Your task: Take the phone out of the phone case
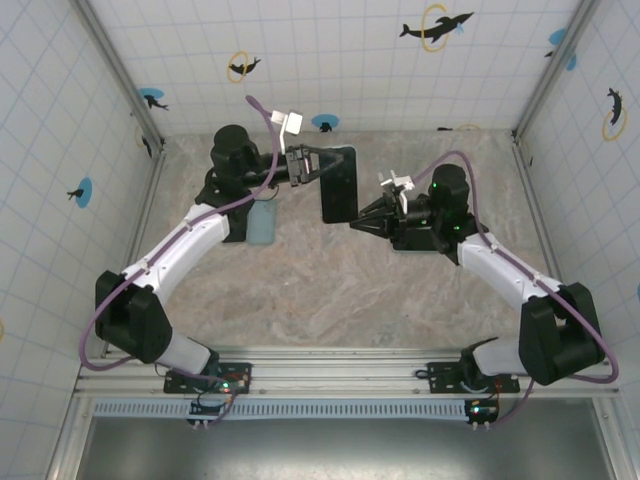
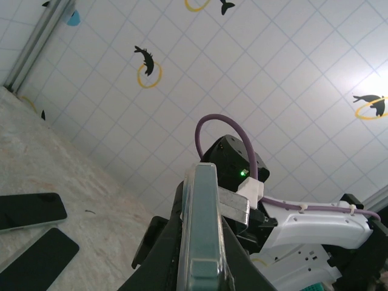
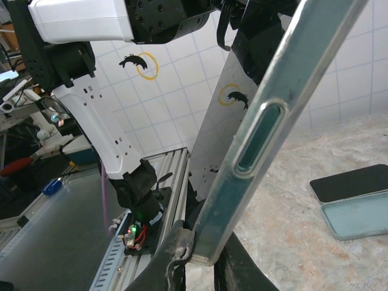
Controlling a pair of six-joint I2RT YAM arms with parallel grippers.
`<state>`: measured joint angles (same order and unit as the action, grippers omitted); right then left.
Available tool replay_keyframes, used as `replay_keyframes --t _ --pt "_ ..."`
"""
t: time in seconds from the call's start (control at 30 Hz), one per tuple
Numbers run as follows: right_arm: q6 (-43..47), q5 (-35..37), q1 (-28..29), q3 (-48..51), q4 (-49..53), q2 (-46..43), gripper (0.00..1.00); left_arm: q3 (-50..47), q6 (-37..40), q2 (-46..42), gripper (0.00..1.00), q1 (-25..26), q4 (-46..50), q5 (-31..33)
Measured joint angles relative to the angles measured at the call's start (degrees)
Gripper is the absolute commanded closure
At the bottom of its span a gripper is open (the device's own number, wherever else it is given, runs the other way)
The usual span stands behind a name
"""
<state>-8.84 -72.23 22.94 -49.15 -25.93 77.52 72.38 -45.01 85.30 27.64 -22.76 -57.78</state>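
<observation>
Above mid-table: phone is sitting in phone case, aloft.
Left gripper: fingers are pinching the case's far end.
Right gripper: fingers are pinching its near end.
Risk: a thin edge grip may be letting the freed phone slip and fall onto the table.

Front clear, back blocked
You can pass over the bare front of the bench; farther back, the cased phone between left pincer and right pincer, and the pale case lying flat, bar you.

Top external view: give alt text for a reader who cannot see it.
Both grippers hold a black rectangular cased phone over the beige marbled table, left gripper at its far-left corner, right gripper at its near-right corner.
</observation>
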Motion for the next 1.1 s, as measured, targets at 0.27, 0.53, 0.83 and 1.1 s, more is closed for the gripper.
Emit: replay_keyframes --t 0.27,0.53,0.83,1.1 --pt "10.8 0.0 0.4 -2.5 10.6 -0.2 0.85 0.0 0.0 0.0 1.00 0.0 0.1 -1.8" --pt "19.9 3.5 1.9 -5.2 20.3 -0.5 0.85 0.3 -0.5 0.7 1.00 -0.3 0.1 -2.8" --pt "23.1 6.5 2.2 -5.2 23.0 -1.4 0.85 1.3 -2.1 2.3 1.00 -0.3 0.1 -3.3" --pt "23.9 9.1 2.4 -5.2 23.2 -2.3 0.87 1.8 -3.0 2.7 1.00 -0.4 0.0 -2.8"
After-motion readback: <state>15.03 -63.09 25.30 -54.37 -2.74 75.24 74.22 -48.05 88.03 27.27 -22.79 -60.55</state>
